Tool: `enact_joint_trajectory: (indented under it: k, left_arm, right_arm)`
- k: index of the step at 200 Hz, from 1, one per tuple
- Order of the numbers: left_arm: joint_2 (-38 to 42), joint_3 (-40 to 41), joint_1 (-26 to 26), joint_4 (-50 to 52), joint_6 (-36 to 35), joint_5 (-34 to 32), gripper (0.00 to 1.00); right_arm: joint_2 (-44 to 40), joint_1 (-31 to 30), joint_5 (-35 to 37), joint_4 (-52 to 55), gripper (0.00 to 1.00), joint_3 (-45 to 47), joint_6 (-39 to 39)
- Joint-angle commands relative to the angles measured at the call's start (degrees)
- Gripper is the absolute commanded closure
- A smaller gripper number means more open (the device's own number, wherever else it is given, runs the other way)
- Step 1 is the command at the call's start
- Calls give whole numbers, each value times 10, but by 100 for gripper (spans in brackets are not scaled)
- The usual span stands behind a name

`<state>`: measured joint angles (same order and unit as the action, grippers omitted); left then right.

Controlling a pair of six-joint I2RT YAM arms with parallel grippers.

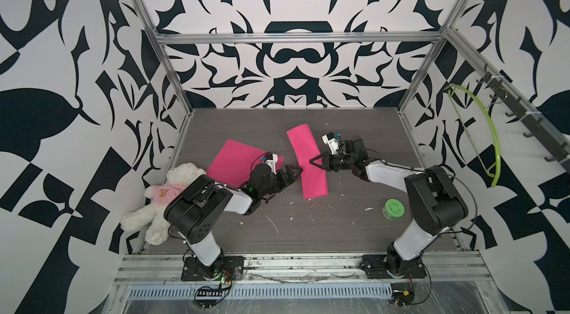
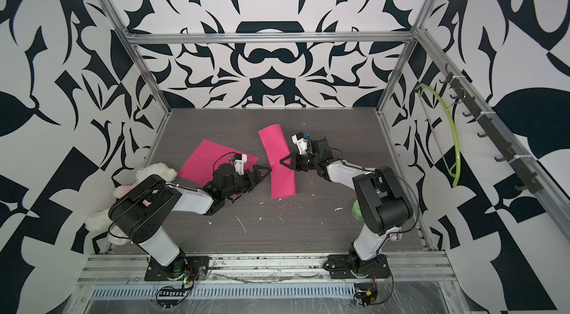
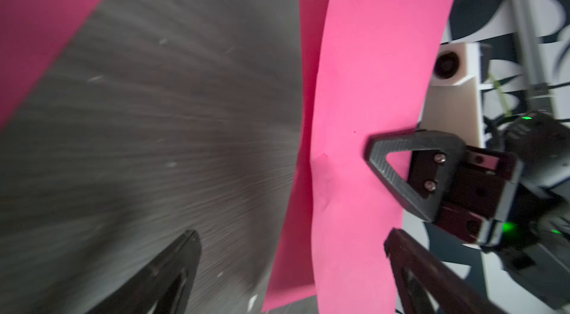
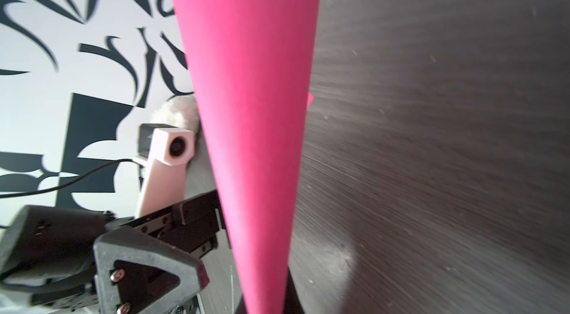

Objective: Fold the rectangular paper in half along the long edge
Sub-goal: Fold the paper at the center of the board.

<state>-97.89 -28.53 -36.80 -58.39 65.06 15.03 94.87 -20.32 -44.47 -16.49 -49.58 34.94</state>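
Observation:
The pink paper is bent over on itself into a long strip in mid table, its far end curled up. My right gripper is shut on the strip's right edge; in the right wrist view the paper rises straight out of the closed jaws. My left gripper stands open at the strip's left edge. In the left wrist view its fingers are spread wide, with the paper in front of the gap and nothing gripped.
A second pink sheet lies flat under my left arm. A white teddy bear lies at the table's left edge and a green round tub at the right. A green hanger hangs on the right wall. White scraps dot the grey table.

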Motion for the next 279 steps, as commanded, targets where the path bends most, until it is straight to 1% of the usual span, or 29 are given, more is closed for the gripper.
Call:
enact_joint_trajectory:
  k: [1,15,23,50,61,74,78,83,111,151,174,213,231,242,250,259,267,279]
  left_arm:
    - [-27,9,-1,-181,31,9,1]
    - [-41,10,-1,-239,34,5,1]
    - [-43,5,1,-241,47,7,1]
    - [-38,-15,1,-240,36,27,0]
    - [-30,-17,1,-241,29,25,5]
    - [-21,-18,1,-241,24,20,13]
    - [-19,-19,1,-241,23,21,14]
    - [-16,-20,1,-241,24,23,19]
    - [-3,-29,1,-241,25,34,29]
    - [3,-39,4,-241,14,35,44]
    - [2,-54,8,-241,16,38,55]
    - [-11,-75,10,-241,25,52,65]
    - [-13,-77,10,-241,27,55,68]
    - [-13,-74,10,-241,27,55,68]
    - [-13,-71,10,-241,26,52,63]
    - [-11,-66,10,-241,25,47,49]
    - [-12,-59,10,-241,24,43,34]
    - [-13,-51,12,-241,23,40,21]
  right_arm:
    - [-31,2,-31,-39,100,3,17]
    - [-44,2,-38,-45,100,2,23]
    - [-50,2,-43,-46,100,1,25]
    - [-67,2,-64,-61,100,1,34]
    - [-73,1,-73,-75,100,5,42]
    - [-79,2,-81,-100,100,10,57]
    - [-80,2,-83,-108,100,13,63]
    - [-81,2,-86,-118,100,14,70]
    - [-79,2,-106,-176,100,20,116]
    - [-82,2,-110,-184,100,18,127]
    - [-84,2,-114,-191,100,19,132]
    - [-89,2,-119,-193,100,18,137]
    - [-91,2,-120,-195,100,18,137]
    - [-92,2,-119,-200,100,19,140]
    - [-92,2,-118,-206,100,20,144]
    - [-92,3,-118,-222,100,24,155]
    - [-91,4,-120,-246,100,25,169]
    - [-88,4,-123,-276,100,26,190]
